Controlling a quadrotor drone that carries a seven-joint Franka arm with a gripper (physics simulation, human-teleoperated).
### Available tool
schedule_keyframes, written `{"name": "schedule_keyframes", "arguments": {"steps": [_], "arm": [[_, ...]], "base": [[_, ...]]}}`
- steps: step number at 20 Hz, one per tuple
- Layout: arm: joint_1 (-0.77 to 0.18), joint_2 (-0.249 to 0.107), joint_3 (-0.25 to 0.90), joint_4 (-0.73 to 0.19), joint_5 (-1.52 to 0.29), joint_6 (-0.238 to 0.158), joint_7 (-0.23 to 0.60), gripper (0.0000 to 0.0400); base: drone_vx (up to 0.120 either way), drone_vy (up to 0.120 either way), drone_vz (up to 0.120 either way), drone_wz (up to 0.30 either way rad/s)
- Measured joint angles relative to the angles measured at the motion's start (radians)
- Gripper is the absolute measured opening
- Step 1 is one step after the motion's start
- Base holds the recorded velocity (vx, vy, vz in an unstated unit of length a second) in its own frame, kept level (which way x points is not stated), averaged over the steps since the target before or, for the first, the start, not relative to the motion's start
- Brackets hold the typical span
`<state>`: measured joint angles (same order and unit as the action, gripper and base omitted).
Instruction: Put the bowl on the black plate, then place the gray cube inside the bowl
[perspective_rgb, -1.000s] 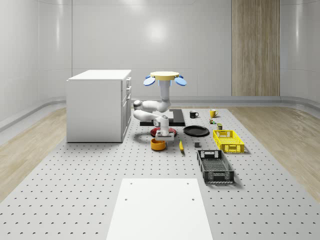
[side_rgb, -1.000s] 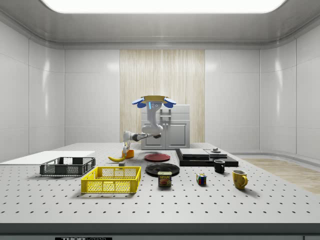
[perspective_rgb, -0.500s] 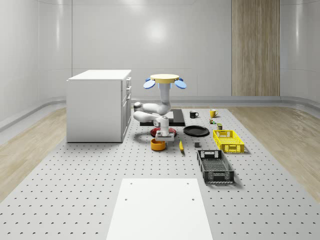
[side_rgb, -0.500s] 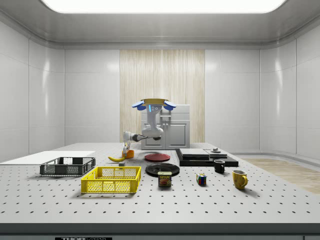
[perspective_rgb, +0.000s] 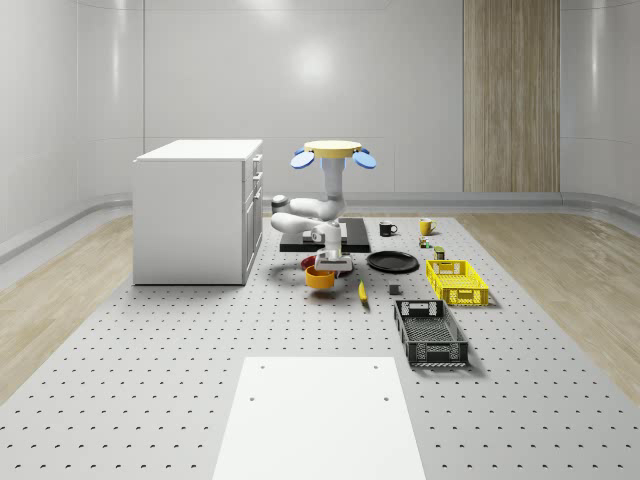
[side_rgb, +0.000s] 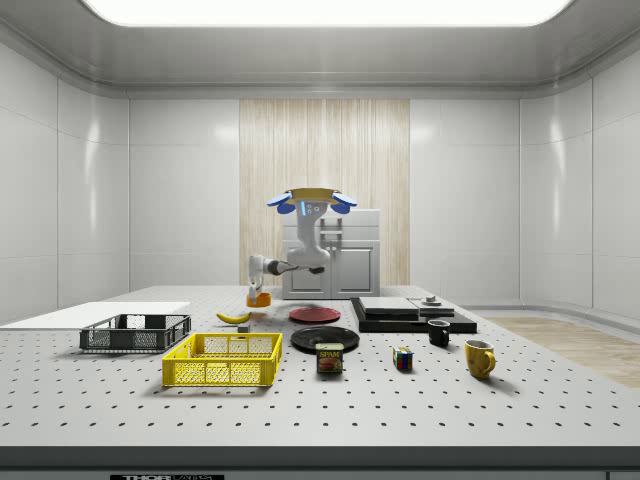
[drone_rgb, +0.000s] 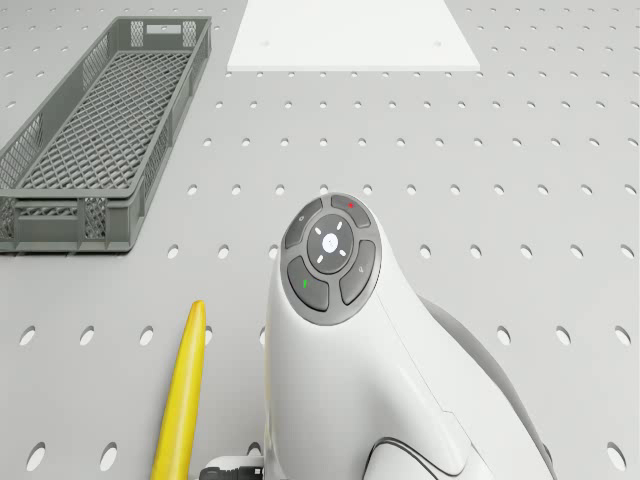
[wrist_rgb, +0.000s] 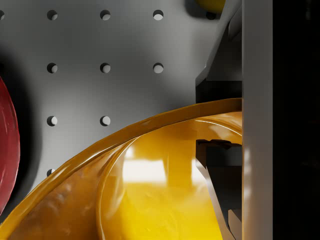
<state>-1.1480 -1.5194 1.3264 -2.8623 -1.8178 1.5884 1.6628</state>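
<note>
- Orange, glossy and round, the small bowl (perspective_rgb: 319, 279) now hangs clear of the perforated grey table (perspective_rgb: 150, 350), just left of centre in the whole-scene view; half a second earlier it sat lower, on the table.
- The white two-finger gripper (perspective_rgb: 327, 265) pinches the bowl's rim, one finger (wrist_rgb: 212, 172) inside the wall and one outside in the wrist view.
- The drone (perspective_rgb: 333, 152) hovers above, near the red plate (perspective_rgb: 338, 262), and has shifted slightly towards the frame's right.
- The lift appears done; carrying the bowl rightwards to the flat black plate (perspective_rgb: 392, 262) likely comes next.
- The small gray cube (perspective_rgb: 394, 291) rests on the table, right of the yellow banana (perspective_rgb: 362, 291).
- The bowl's interior shines amber-yellow, with thin, smoothly curved walls.
</note>
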Motion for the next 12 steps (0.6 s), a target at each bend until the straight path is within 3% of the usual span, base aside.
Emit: {"name": "schedule_keyframes", "arguments": {"steps": [3, 6, 12], "arm": [[-0.001, -0.002, 0.001, 0.000, 0.002, 0.002, 0.000, 0.0100], [-0.001, -0.005, 0.002, 0.000, 0.003, 0.004, 0.001, 0.0100], [-0.002, -0.009, 0.003, 0.000, 0.005, 0.008, 0.002, 0.0100]], "base": [[-0.120, 0.120, 0.013, 0.000], [-0.120, 0.120, 0.107, 0.000], [-0.120, 0.120, 0.000, 0.000]]}}
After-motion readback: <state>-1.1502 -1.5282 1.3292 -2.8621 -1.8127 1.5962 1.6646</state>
